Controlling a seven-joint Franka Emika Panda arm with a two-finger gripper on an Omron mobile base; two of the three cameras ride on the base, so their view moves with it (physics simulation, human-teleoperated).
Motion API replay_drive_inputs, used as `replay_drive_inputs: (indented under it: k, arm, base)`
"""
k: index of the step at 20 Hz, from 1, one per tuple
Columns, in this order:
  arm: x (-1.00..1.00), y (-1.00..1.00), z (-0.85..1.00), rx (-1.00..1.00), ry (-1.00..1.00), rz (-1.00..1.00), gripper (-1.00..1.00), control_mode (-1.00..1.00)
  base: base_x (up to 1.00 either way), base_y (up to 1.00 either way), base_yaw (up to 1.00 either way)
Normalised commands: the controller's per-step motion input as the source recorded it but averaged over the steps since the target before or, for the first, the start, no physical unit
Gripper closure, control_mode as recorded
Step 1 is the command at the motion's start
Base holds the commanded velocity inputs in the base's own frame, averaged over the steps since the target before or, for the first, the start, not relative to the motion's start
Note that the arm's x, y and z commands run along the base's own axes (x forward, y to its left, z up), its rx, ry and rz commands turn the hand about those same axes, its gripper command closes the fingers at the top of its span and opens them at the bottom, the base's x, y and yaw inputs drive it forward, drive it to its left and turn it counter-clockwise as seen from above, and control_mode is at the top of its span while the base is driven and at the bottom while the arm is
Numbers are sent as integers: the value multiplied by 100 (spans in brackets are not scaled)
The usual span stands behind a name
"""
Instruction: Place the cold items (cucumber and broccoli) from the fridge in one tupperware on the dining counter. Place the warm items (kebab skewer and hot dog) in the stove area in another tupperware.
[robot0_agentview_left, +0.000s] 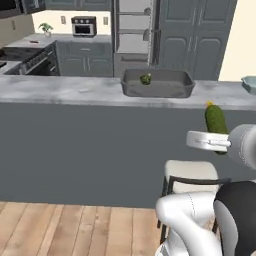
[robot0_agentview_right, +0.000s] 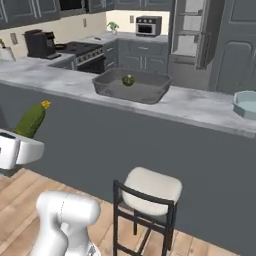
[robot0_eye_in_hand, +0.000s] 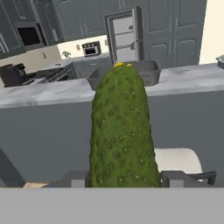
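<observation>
My gripper is shut on a bumpy green cucumber that stands upright between the fingers, its yellow tip pointing up. The same cucumber hangs in front of the dining counter, below its top edge. On the counter sits a dark grey tupperware holding a small broccoli. A second, light blue tupperware stands further right on the counter. The kebab skewer and hot dog are out of view.
A cream-seated stool with a dark back stands against the counter's grey front, just below the gripper. Beyond the counter are the fridge with its door open, a stove and a coffee machine.
</observation>
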Motion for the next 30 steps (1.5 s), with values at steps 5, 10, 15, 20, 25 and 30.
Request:
replay_drive_inputs:
  k: [5, 10, 15, 20, 25, 30]
  arm:
    - [0, 0, 0, 0, 0, 0, 100, 100]
    - [0, 0, 0, 0, 0, 0, 100, 100]
    - [0, 0, 0, 0, 0, 0, 100, 100]
    - [20, 2, 0, 0, 7, -2, 100, -100]
    - [100, 0, 22, 0, 44, 4, 100, -100]
    - [90, 0, 21, 0, 15, 20, 100, -100]
  base:
    - [78, 96, -53]
    - [78, 64, -55]
    - [82, 33, -60]
    - [78, 27, -28]
    - [0, 0, 0]
    - [0, 0, 0]
